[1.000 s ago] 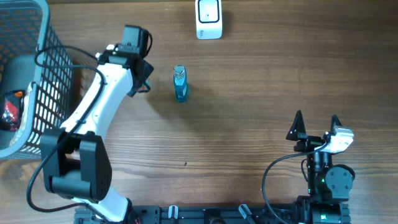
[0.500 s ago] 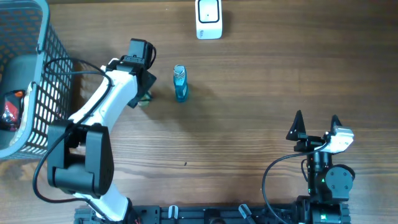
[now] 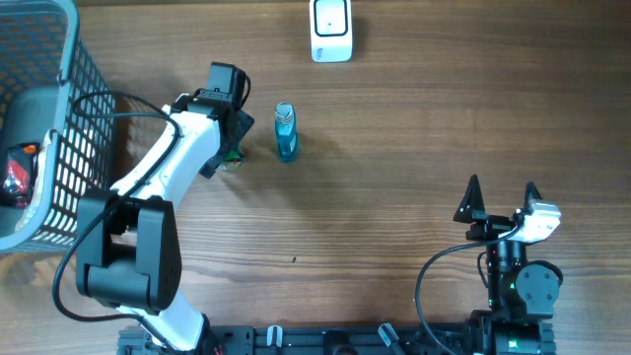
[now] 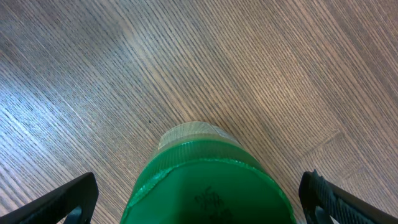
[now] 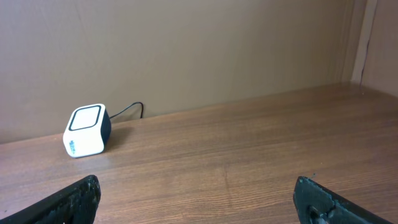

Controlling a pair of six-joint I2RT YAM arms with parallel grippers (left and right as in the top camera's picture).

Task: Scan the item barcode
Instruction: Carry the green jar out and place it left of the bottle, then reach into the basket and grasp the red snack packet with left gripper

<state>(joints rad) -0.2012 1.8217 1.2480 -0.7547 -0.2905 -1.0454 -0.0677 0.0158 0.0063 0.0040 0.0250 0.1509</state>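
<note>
A green-capped item point(image 4: 208, 186) stands on the wooden table directly under my left gripper point(image 4: 199, 202). The jaws are open wide on either side of it, with a gap on both sides. From overhead only a sliver of the green item point(image 3: 233, 159) shows beneath the left gripper point(image 3: 233, 145). A small blue bottle point(image 3: 285, 131) sits just to its right. The white barcode scanner point(image 3: 331, 30) stands at the table's far edge and also appears as the scanner point(image 5: 87, 130) in the right wrist view. My right gripper point(image 3: 501, 202) rests open and empty near the front right.
A grey mesh basket point(image 3: 54, 89) stands at the far left with a red packet point(image 3: 15, 174) inside. The scanner's cable point(image 5: 127, 109) runs toward the back wall.
The left arm moved down toward the table, and its jaws have spread wide open, letting go of the green item. The right arm has not moved.
</note>
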